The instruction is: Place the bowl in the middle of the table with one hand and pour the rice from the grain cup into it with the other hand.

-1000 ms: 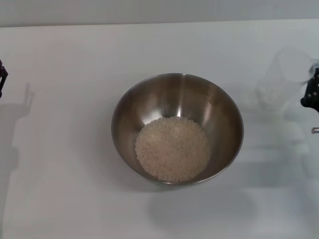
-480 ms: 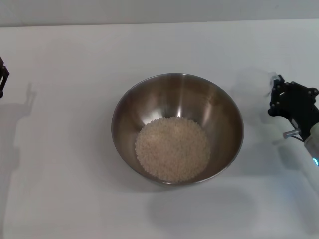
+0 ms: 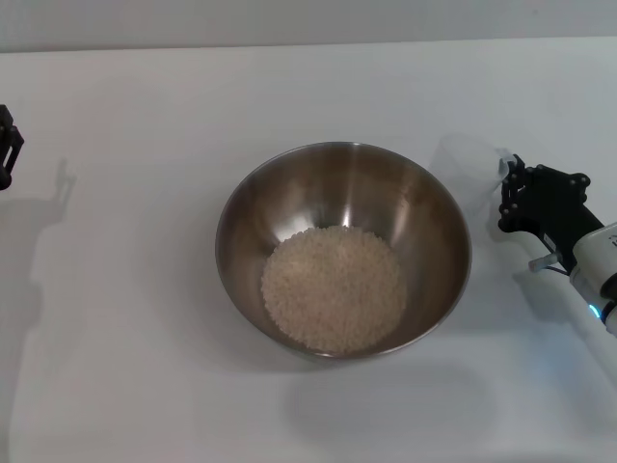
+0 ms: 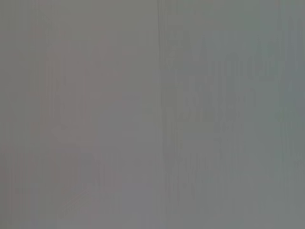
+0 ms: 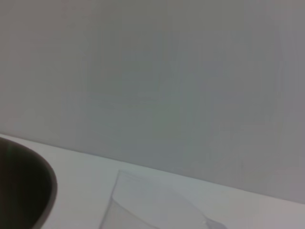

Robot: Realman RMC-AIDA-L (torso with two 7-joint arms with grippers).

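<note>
Head view: the bowl (image 3: 343, 249) stood near the middle of the white counter (image 3: 145, 386), upright, with the rice (image 3: 334, 287) lying as a pale heap in its bottom, toward the near side. No grains showed on the counter around it.

The right tool (image 3: 511, 198) was close to the counter's right edge, just beside the bowl's right rim and apart from it. Its black body led back to a white arm segment that ran off toward the right near corner. The cup (image 3: 469, 166), clear and faint against the white surface, was at the tool's tip on the side toward the bowl; it appeared upright, and no rice could be made out inside it. The tool seemed closed on the cup, though the fingers themselves were not distinct.

The left tool (image 3: 8, 145) showed only as a small black part at the counter's left edge, well apart from the bowl; how wide it stood could not be told.

Right wrist view: a dark arc of the bowl's rim (image 5: 28, 191) and the cup's translucent wall and lip (image 5: 143, 205) were seen beside each other, not touching. Left wrist view: a plain grey field only.
</note>
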